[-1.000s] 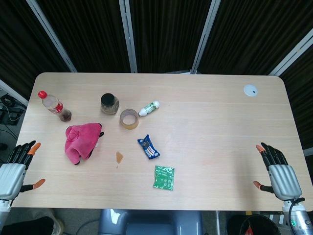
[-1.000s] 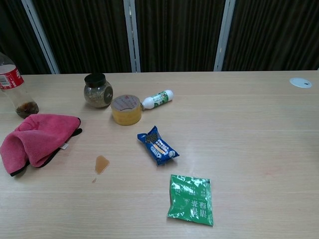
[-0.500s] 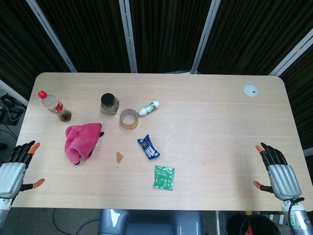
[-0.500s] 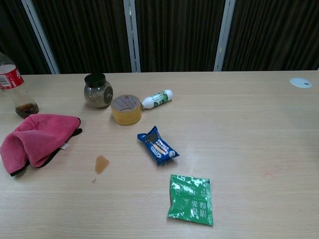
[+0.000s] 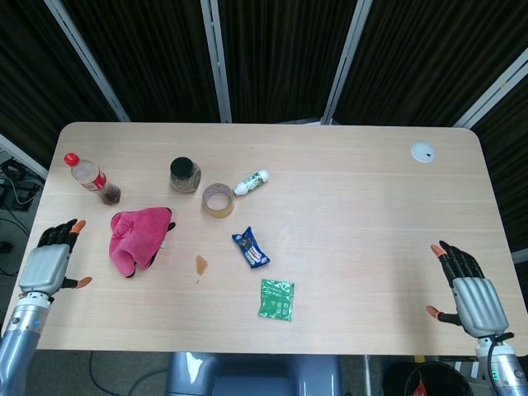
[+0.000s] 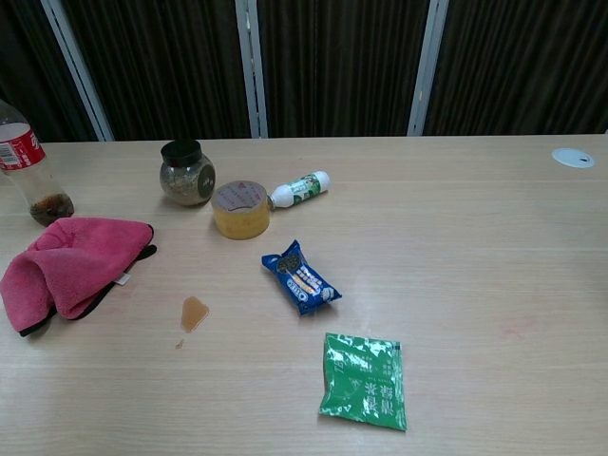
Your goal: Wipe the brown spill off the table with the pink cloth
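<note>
A crumpled pink cloth (image 5: 136, 238) (image 6: 68, 268) lies on the left part of the table. The small brown spill (image 5: 200, 264) (image 6: 194, 313) sits to its right, with a tiny drop just below it. My left hand (image 5: 50, 264) hovers at the table's left edge, left of the cloth, fingers spread and holding nothing. Near the front right corner, my right hand (image 5: 469, 294) is open and holds nothing. Neither hand shows in the chest view.
A soda bottle (image 5: 91, 178), a dark-lidded jar (image 5: 185, 174), a tape roll (image 5: 218, 200) and a small white-green bottle (image 5: 252, 181) are behind the cloth and spill. A blue snack pack (image 5: 250, 248) and green packet (image 5: 276, 299) lie right of the spill. A white disc (image 5: 422, 152) sits far right.
My left hand has moved lower and inward along the table's left edge, closer to the pink cloth. The right hand and the objects have stayed put.
</note>
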Controlling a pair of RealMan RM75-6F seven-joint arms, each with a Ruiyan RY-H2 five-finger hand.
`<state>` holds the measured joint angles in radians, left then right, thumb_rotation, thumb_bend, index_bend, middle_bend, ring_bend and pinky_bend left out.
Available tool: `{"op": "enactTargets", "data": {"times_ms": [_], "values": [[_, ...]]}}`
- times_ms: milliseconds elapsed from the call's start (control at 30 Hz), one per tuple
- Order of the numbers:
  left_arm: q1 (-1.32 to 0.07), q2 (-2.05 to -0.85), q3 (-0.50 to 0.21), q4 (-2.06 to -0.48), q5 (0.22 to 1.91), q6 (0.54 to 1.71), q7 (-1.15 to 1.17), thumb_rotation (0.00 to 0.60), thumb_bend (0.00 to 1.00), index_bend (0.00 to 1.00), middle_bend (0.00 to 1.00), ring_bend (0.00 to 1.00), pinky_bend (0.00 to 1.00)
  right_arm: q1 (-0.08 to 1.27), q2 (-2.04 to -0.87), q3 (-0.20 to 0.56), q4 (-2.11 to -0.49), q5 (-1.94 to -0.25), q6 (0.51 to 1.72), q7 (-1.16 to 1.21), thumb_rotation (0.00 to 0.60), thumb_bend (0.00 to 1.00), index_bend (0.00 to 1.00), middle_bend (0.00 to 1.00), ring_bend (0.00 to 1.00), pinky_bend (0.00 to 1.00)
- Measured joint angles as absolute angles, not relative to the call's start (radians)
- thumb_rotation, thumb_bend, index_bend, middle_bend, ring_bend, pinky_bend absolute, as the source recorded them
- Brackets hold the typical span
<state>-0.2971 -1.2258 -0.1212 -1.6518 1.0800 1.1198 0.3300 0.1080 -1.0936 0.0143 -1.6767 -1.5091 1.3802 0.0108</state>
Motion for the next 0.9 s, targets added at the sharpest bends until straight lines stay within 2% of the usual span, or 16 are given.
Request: {"op": "enactTargets", "data": {"times_ms": [500,900], "values": [[-0.486,-1.399,-0.190,-1.462,0.830,1.000,0.515,0.600,0.00,0.07,0.00,0.00,0.00,0.123,-1.098,0.020,-1.673,-1.484,1.344,0.033,0.600,0.00,0.04,0.00,0.00,0.08],[-0.604,-1.510,-0.208,-1.309,0.623,0.918,0.611,0.600,0.03,0.14,0.00,0.00,0.05,0.131,-1.098,0.025,-1.672,-1.469,1.329,0.050,0.600,0.00,0.04,0.00,0.00,0.08]]}}
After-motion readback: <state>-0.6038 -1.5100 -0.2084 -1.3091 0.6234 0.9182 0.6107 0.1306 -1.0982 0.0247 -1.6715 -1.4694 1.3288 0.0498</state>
